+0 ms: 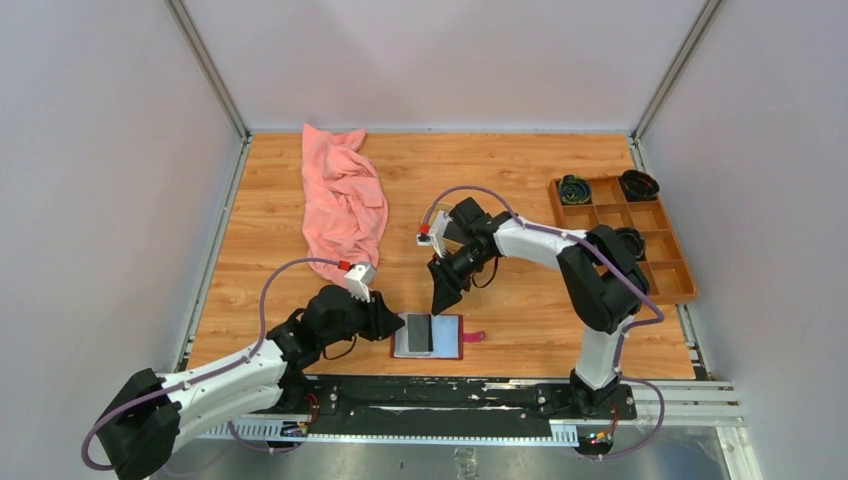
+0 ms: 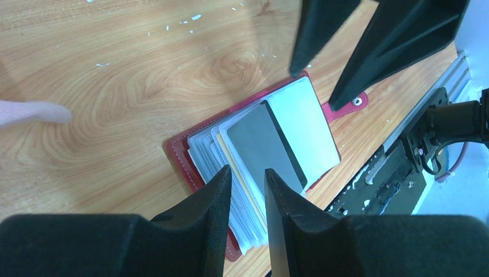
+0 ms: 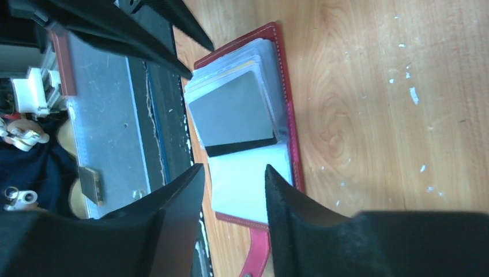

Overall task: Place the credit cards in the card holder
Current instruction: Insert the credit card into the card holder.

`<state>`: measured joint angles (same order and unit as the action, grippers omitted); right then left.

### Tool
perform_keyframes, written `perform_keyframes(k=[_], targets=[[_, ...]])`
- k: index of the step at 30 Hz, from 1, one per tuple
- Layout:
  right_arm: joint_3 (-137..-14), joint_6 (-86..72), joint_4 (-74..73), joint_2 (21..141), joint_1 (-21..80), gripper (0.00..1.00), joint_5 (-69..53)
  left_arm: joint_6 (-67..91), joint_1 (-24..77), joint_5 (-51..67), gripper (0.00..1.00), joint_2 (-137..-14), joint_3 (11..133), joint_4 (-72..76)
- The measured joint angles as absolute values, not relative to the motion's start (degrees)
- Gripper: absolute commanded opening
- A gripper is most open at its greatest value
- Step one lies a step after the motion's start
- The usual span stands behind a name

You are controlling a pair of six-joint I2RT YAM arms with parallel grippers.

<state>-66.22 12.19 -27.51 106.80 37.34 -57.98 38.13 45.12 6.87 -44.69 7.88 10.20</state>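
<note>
At near edge of surface (image 1: 520, 180) | I am seeing card holder (image 1: 428, 337) lying open, grey credit card (image 2: 265, 144) resting inside its top sleeve | left pincer (image 2: 248, 171) narrowly parted, right pincer (image 3: 233, 168) wider, both empty | judging card thin, stiff, slick: grip by free edge.

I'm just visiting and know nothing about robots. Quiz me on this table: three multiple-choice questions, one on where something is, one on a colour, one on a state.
1. Where on the table does the card holder lie? A far left corner; B near edge, middle; C far right corner.
2. What colour is the crumpled cloth? A pink; B blue; C green.
3. The card holder is: A folded shut; B standing on edge; C open flat.
Answers: 1 B, the top view shows it front and centre; 2 A, plainly pink; 3 C, its inside and a grey card show.
</note>
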Motion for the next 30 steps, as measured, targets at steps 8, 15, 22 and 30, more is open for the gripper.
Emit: perform_keyframes(k=[8, 15, 22, 30], targets=[[-65.25, 29.23, -29.82, 98.04, 41.47, 0.10, -48.31, 38.15, 45.12, 6.76, 0.28, -44.42, 7.20, 10.15], [-64.51, 34.74, -30.00, 100.88, 48.69, 0.08, -38.15, 38.57, 45.12, 6.31, 0.22, -46.50, 6.70, 10.17], [-63.68, 34.33, -29.95, 103.15, 48.90, 0.09, -35.66, 39.51, 45.12, 6.22, 0.21, -50.83, 6.66, 10.46], [-63.68, 31.11, -29.06, 103.79, 49.60, 0.10, -37.65, 39.92, 45.12, 6.37, 0.20, -52.42, 6.66, 12.21]])
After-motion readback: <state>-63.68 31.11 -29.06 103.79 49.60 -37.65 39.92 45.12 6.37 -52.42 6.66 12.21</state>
